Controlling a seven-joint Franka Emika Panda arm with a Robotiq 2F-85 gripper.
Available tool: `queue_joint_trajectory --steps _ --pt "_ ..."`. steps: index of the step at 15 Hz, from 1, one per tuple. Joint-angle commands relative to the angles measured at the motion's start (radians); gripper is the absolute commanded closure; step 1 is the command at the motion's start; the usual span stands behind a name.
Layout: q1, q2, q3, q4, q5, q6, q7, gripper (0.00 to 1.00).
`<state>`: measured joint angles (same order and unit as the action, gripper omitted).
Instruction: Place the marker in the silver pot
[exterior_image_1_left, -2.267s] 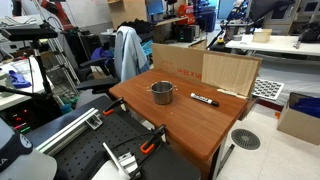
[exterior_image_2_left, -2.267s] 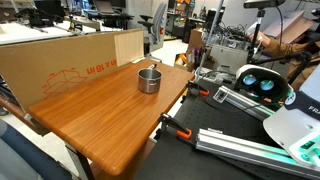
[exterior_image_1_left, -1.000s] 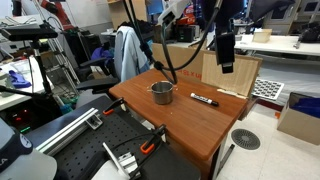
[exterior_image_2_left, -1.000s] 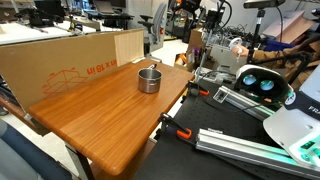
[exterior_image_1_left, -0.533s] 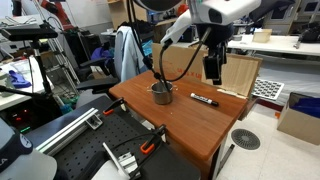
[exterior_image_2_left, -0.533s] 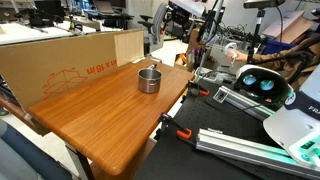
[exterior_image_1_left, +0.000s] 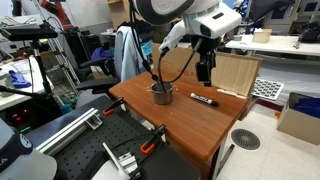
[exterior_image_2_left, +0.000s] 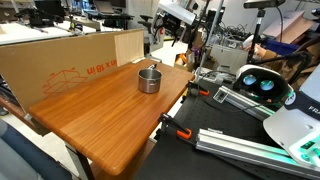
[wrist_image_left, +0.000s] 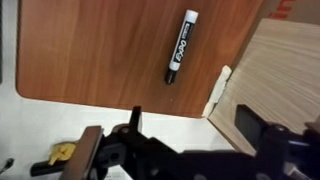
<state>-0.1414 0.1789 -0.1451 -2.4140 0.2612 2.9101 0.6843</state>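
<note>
Now | hand (exterior_image_1_left: 204, 78) wide, above wooden table (exterior_image_1_left: 185, 125) | marker (wrist_image_left: 180, 46) near silver pot (exterior_image_1_left: 161, 92) | lab bench (exterior_image_1_left: 268, 43) behind

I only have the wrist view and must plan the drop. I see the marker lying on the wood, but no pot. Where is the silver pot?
Observer: The silver pot stands upright on the same table, beside the marker but apart from it.
Operator: How high is the gripper?
Observer: The gripper hangs well clear above the table, near the marker, touching nothing.
Operator: Anything between marker and pot?
Observer: No, only bare wood in an exterior view.
</note>
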Motion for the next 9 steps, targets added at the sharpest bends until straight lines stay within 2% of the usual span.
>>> queue_joint_trajectory --steps 1,8,9 --pt "0.025 0.002 -0.024 0.002 0.02 0.0 -0.019 0.0" --pt "0.025 0.002 -0.024 0.002 0.02 0.0 -0.022 0.0" --pt "0.008 0.005 0.001 0.016 0.086 -0.021 -0.035 0.0"
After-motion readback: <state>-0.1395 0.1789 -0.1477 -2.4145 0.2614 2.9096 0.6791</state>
